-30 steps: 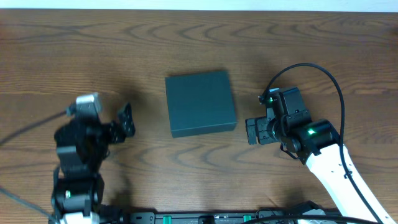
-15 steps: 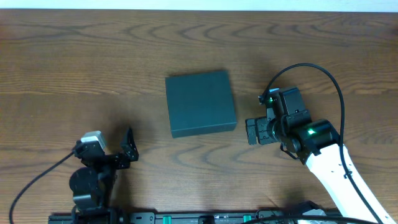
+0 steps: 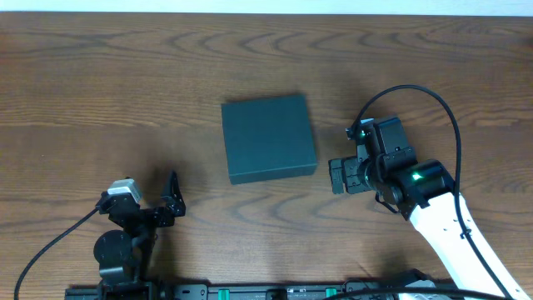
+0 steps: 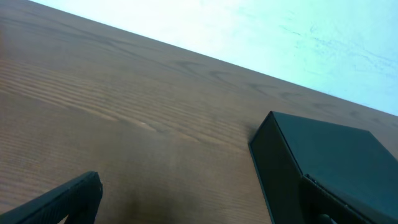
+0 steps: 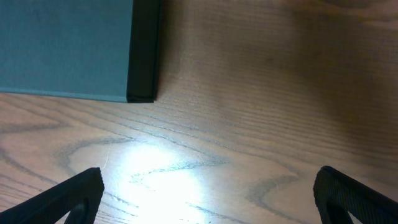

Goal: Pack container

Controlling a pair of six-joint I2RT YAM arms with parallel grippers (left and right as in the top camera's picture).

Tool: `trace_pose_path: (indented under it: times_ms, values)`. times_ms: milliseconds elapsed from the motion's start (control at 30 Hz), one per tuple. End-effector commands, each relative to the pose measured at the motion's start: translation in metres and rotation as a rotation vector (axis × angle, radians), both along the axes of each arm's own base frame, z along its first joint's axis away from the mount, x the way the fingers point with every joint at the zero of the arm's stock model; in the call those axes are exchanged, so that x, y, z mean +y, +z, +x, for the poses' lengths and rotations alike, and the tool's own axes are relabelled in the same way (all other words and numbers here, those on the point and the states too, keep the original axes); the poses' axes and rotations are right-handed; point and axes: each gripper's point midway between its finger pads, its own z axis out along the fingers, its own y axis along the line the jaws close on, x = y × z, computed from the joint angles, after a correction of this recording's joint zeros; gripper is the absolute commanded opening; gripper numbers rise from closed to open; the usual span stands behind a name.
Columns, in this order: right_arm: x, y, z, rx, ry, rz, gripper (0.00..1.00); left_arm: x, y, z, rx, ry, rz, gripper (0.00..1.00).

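With its lid down, the container [image 3: 268, 137] lay mid-table, both the left gripper [image 3: 171, 193] and right gripper [image 3: 336, 176] spread apart and empty beside it; packing looked finished, or else reopening awaited.

Container [image 3: 268, 137] is sitting mid-table [image 3: 125, 83], my only obstacle. Bare wood is lying all around it for passing.

A dark brown wooden table [image 3: 125, 83] with wavy grain fills the overhead view. A pale strip of wall [image 3: 266, 6] runs along its 12 o'clock edge. A bright patch of light [image 5: 155, 180] reflects off the wood.
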Motion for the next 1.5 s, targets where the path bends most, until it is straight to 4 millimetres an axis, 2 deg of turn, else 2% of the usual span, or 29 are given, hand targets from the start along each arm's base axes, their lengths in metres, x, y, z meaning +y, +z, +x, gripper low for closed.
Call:
trace_pose_path:
  times_ms: [0, 767, 967, 1133, 1200, 1300, 1467]
  values:
    - [0.000, -0.001, 0.000, 0.001, -0.012, -0.003, 0.99, 0.003, -0.012, 0.000, 0.023, 0.017, -0.005, 0.99]
    - [-0.004, 0.004, -0.001, -0.019, -0.009, -0.019, 0.99, 0.003, -0.012, 0.000, 0.025, 0.017, -0.005, 0.98]
    - [-0.014, 0.037, -0.031, -0.097, 0.016, -0.004, 0.99, 0.003, -0.012, 0.000, 0.025, 0.017, -0.005, 0.98]
    - [-0.026, 0.071, -0.058, -0.263, 0.027, 0.007, 0.99, 0.003, -0.012, 0.000, 0.025, 0.017, -0.005, 0.98]
    - [-0.026, 0.079, -0.064, -0.341, 0.053, 0.023, 0.99, 0.003, -0.012, 0.000, 0.025, 0.017, -0.005, 0.99]
    - [-0.021, 0.081, -0.072, -0.475, 0.097, 0.073, 0.99, 0.003, -0.012, 0.000, 0.025, 0.017, -0.005, 0.99]
    - [-0.013, 0.067, -0.076, -0.614, 0.096, 0.183, 0.99, 0.003, -0.012, 0.000, 0.025, 0.017, -0.005, 0.99]
